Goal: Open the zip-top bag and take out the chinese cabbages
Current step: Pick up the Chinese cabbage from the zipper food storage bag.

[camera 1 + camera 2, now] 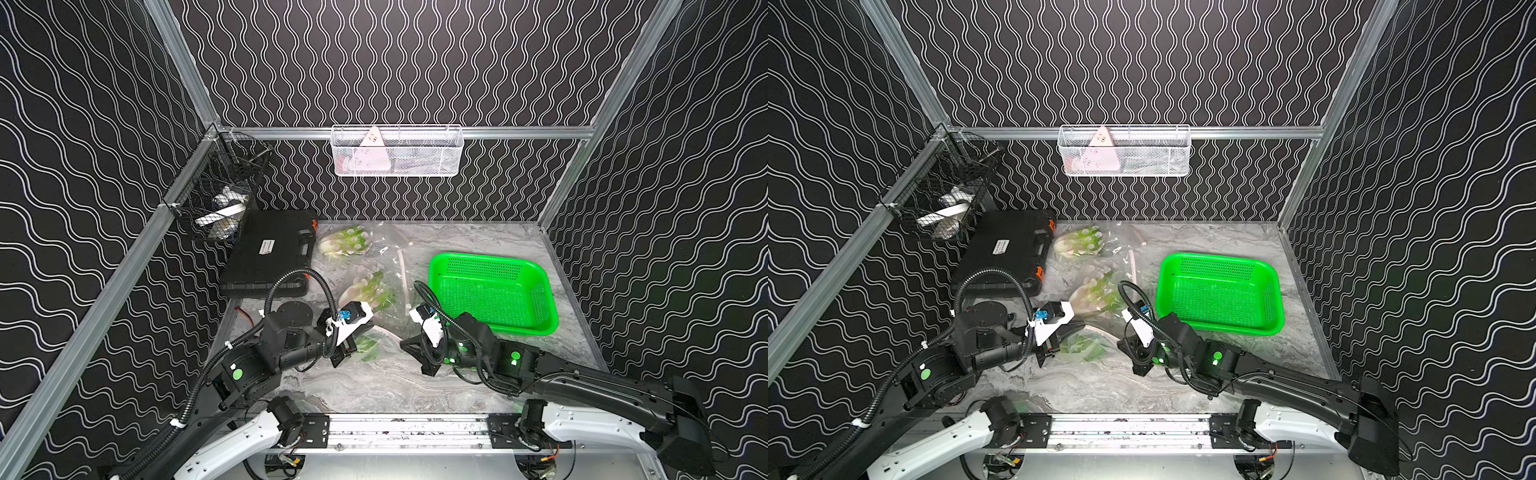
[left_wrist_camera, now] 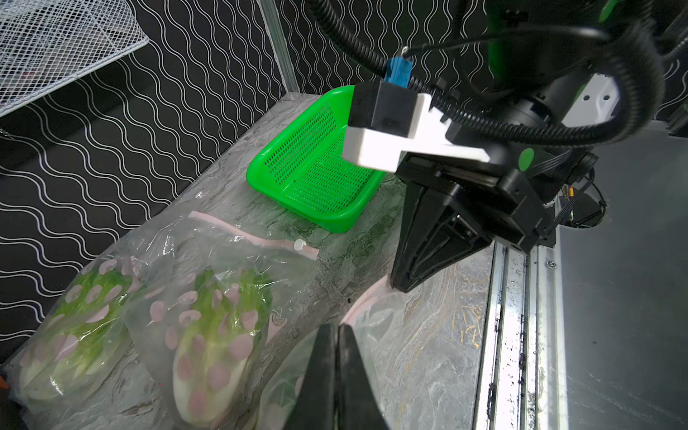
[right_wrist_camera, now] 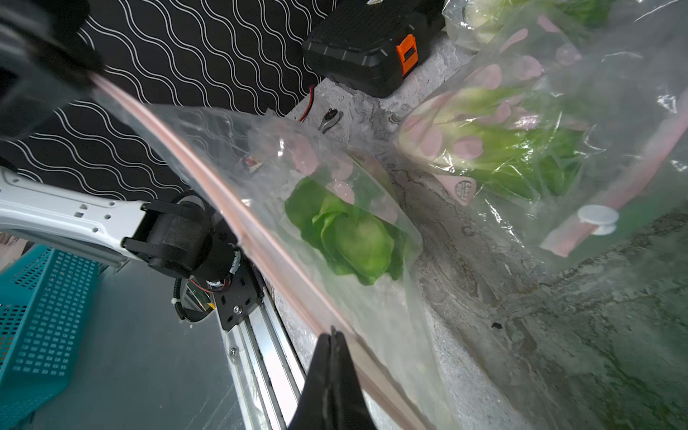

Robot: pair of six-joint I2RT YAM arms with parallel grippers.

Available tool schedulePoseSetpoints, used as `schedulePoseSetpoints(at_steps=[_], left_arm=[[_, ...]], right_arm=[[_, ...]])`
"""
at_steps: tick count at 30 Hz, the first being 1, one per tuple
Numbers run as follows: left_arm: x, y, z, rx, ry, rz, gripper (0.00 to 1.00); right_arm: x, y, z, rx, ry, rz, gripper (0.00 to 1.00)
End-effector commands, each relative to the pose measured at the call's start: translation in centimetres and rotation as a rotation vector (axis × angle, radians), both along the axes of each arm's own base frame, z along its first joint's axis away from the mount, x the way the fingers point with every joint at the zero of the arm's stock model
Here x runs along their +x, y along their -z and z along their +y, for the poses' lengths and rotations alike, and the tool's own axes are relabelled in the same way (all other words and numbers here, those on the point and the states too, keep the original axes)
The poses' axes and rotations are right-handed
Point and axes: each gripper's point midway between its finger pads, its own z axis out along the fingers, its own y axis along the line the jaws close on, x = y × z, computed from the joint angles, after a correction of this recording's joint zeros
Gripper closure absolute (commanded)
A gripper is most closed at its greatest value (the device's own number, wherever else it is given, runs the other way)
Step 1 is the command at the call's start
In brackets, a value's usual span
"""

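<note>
Right claw [image 3: 331, 333]: fingers pressed together, pinching one end of the pink zip strip [image 3: 238, 208] on the nearest zip-top bag [image 3: 283, 156].
Left claw [image 2: 337, 329]: also pressed together, nipping the same bag at its other top corner. In the right wrist view it is only a dark blur at the strip's far end.
Strip: raised above the table [image 1: 374, 386] and drawn taut between the two claws, running side to side along the near edge.
Bagged cabbage [image 3: 346, 238]: sags in the film below the strip, leafy end toward the mouth. It is seen nearly end-on, so its long axis looks crosswise to the strip, but I cannot be sure.
Nearer arm: in both top views the green lies just beside the left claw and apart from the right one.
Seal: it reads as one band, so I cannot tell whether the lips are parted.
Other cabbages: a middle cabbage [image 2: 212, 335] and a far cabbage [image 2: 82, 309] lie in bags of their own, farther back toward the black case [image 1: 270, 249].
Green basket [image 1: 490, 258]: near the right arm.
Step, judged: opening, with no cabbage out yet.
Coming move, judged: pulling along the strip only tightens it. One claw must take a lip mid-strip and draw it crosswise.
</note>
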Motion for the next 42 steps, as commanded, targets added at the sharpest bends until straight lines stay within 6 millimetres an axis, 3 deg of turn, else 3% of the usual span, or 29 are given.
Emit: schedulePoseSetpoints(at_steps=[1,9,17,25,36,39,42], left_arm=[[0.1,-1.0,-0.6,-0.034,0.024,-0.034,1.0],[-0.1,-1.1,-0.9,-0.043,0.038,-0.026,1.0],[-0.6,-0.9,-0.7,-0.042,0.049,-0.016,1.0],[-0.6,-0.5,-1.1,-0.055,0.061,0.008,1.0],[-0.6,-0.3,-0.9,-0.066,0.048,0.011,1.0],[-0.4,-0.1,-0.9,-0.073,0.034,0.012,1.0],[0.1,0.0,-0.8,-0.088,0.004,0.014,1.0]], right_arm=[[0.5,-1.0,0.9,0.037,-0.001,-0.025,1.0],[1.4,-0.8,1.6,0.023,0.023,-0.039,1.0],[4.5,-1.4,-0.5,-0.07,0.193,-0.151,1.0],[6.2,0.3,1.2,-0.135,0.198,-0.18,1.0],[8.6,-0.8,1.2,-0.021,0.205,-0.129,0.99],[8.7,-0.4,1.6,0.061,0.146,-0.043,0.98],[7.3,0.6,2.7,0.081,0.044,0.021,0.95]])
